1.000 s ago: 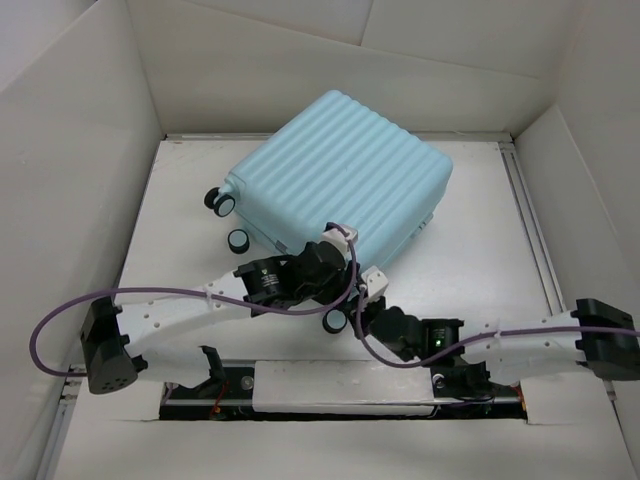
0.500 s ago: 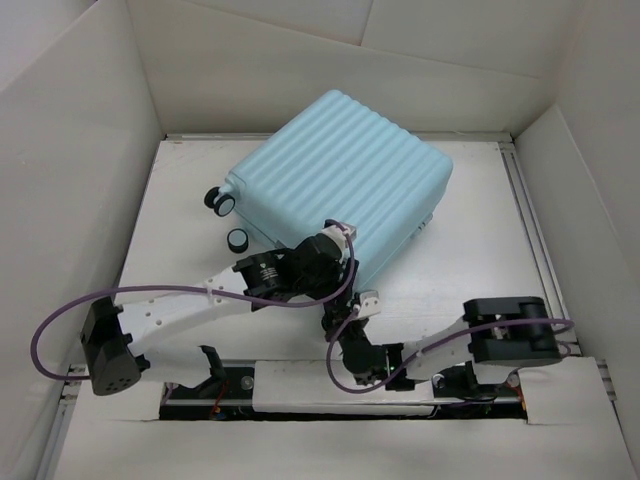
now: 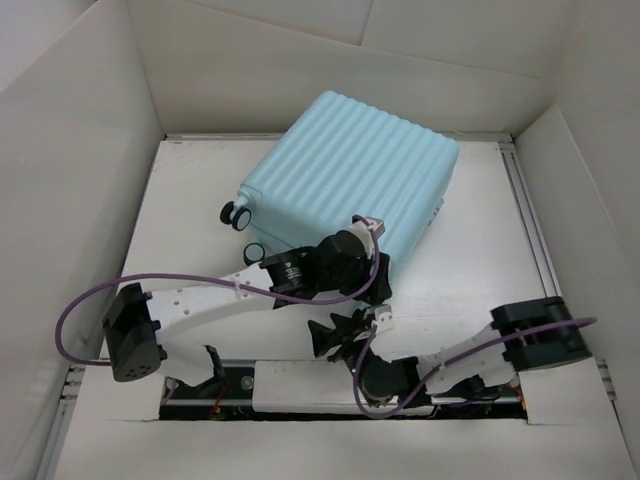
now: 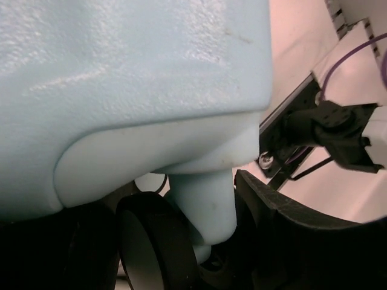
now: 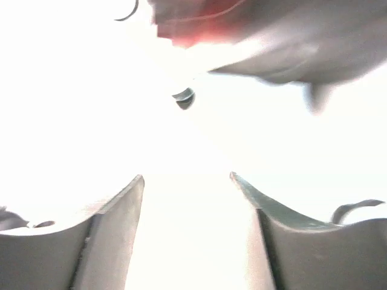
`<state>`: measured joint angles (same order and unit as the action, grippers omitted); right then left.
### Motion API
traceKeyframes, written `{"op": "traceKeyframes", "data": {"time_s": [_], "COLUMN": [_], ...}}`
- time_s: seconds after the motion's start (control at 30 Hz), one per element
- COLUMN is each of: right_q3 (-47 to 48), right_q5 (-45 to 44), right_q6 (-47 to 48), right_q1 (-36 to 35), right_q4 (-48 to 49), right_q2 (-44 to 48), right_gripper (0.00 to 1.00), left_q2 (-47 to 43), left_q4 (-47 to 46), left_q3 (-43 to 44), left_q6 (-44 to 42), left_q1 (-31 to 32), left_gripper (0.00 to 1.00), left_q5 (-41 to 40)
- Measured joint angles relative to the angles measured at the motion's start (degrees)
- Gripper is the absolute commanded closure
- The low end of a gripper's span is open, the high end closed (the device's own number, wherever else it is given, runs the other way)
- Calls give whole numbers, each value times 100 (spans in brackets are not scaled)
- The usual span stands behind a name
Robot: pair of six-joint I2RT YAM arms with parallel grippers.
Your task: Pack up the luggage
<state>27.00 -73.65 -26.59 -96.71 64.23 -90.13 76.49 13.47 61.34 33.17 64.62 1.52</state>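
Observation:
The luggage [image 3: 350, 165] is a pale aqua ribbed suitcase lying closed and skewed on the white table, two of its casters [image 3: 235, 213] showing at its left end. My left gripper [image 3: 374, 272] is at its near corner. In the left wrist view the shell [image 4: 121, 72] fills the top, and the aqua caster stem [image 4: 202, 199] with its black wheel [image 4: 154, 241] sits between my fingers [image 4: 284, 229], so the gripper [image 4: 199, 241] is shut on that caster. My right gripper [image 3: 338, 333] hangs low near the front edge, jaws apart, with nothing between its fingers [image 5: 115, 241] in the washed-out right wrist view [image 5: 186, 178].
White walls box in the table on the left, back and right. A metal rail [image 3: 530, 230] runs along the right side, and the base rail [image 3: 300, 385] lies along the front edge. Purple cables [image 3: 90, 300] loop off both arms. The right arm's elbow [image 3: 540, 340] is folded at the near right.
The right gripper has opened near the front edge. The left arm has swung the suitcase rightward, still holding its corner caster.

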Motion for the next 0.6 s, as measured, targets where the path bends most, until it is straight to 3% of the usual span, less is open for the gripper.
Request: {"op": "traceKeyframes", "data": {"time_s": [0.1, 0.17, 0.2, 0.33, 0.43, 0.6], "right_q3": [459, 960, 1158, 1602, 2048, 2874], "right_q5": [105, 195, 254, 544, 693, 811], "right_q6": [-931, -1626, -1926, -2798, -3187, -3445], "right_q1": [-431, -527, -549, -614, -640, -688], "right_q4": [-1906, -3351, -3985, -6100, -7469, -8841], "right_q2": [761, 970, 1012, 931, 601, 146], "right_gripper": [25, 20, 19, 13, 8, 10], "left_q2": [378, 507, 492, -105, -802, -1878], "left_q4": [-195, -310, -380, -745, -789, -568], "left_q3": [431, 645, 728, 844, 844, 782], "left_q6": [57, 59, 66, 120, 120, 118], "left_q1": [70, 63, 33, -345, -1029, -1792], "left_gripper": [28, 5, 0, 0, 0, 0], "left_q5": [-44, -94, -109, -245, -520, -1381]}}
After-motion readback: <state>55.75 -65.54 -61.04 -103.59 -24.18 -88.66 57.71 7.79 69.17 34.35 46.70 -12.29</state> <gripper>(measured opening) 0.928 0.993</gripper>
